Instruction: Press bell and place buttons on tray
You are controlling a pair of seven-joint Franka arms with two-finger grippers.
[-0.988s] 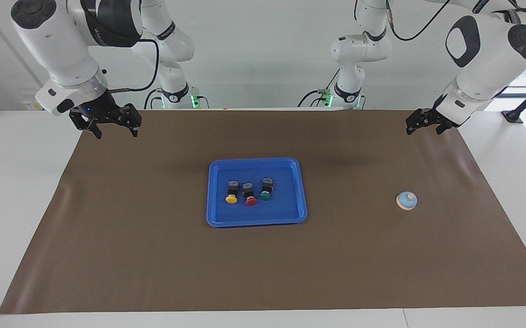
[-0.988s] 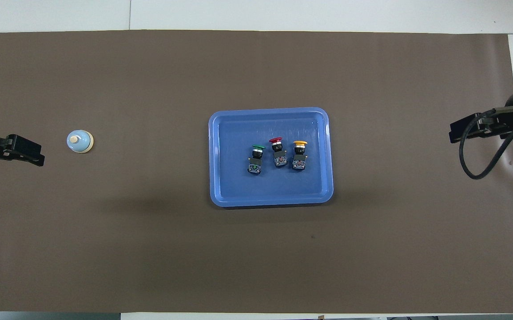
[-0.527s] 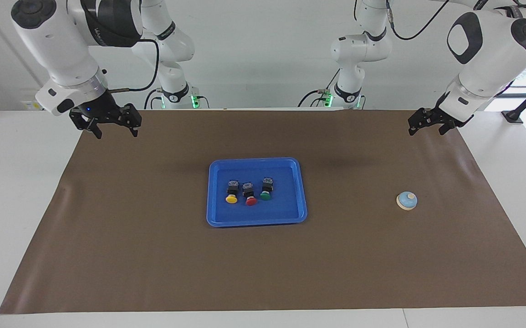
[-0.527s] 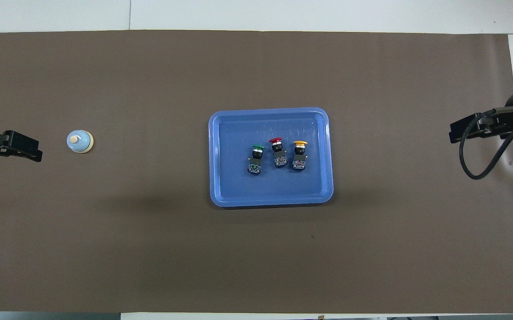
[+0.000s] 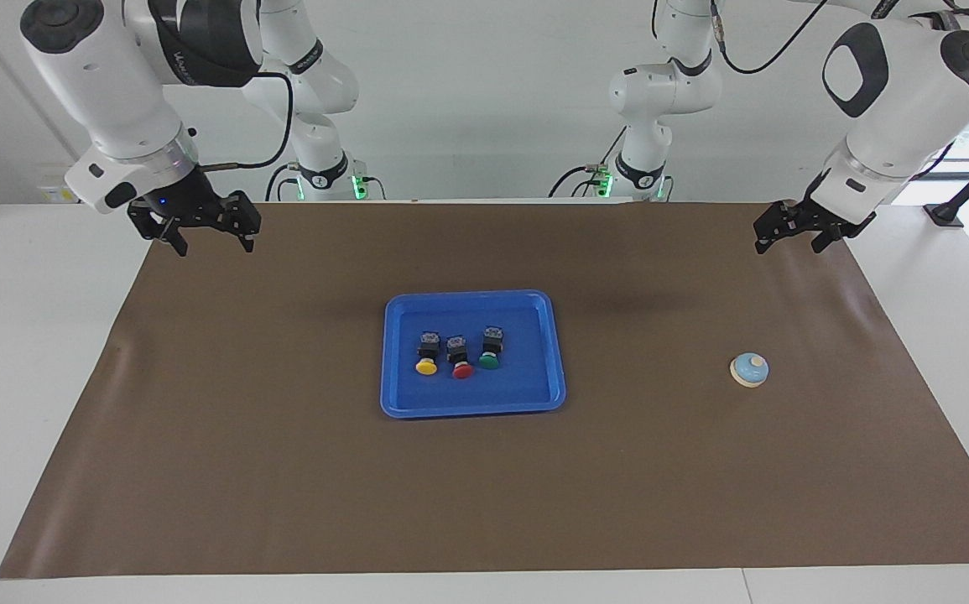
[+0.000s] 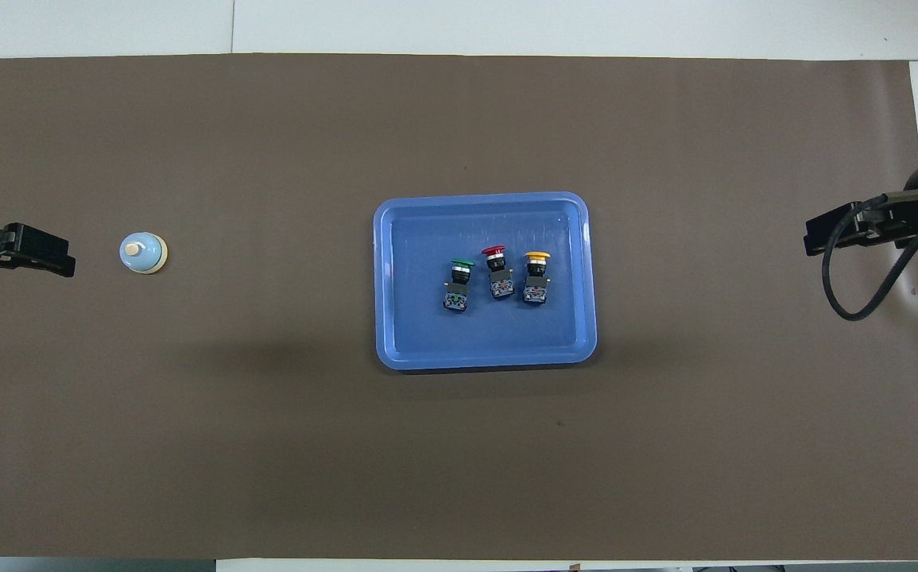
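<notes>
Brown mat covers white table.

Only faint lettering shows on the right arm's black band, seemingly a brand, unreadable here.

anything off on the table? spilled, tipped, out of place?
Nothing stands out. The yellow button, red button and green button lie side by side in the tray; the bell sits upright on the brown mat.
</notes>
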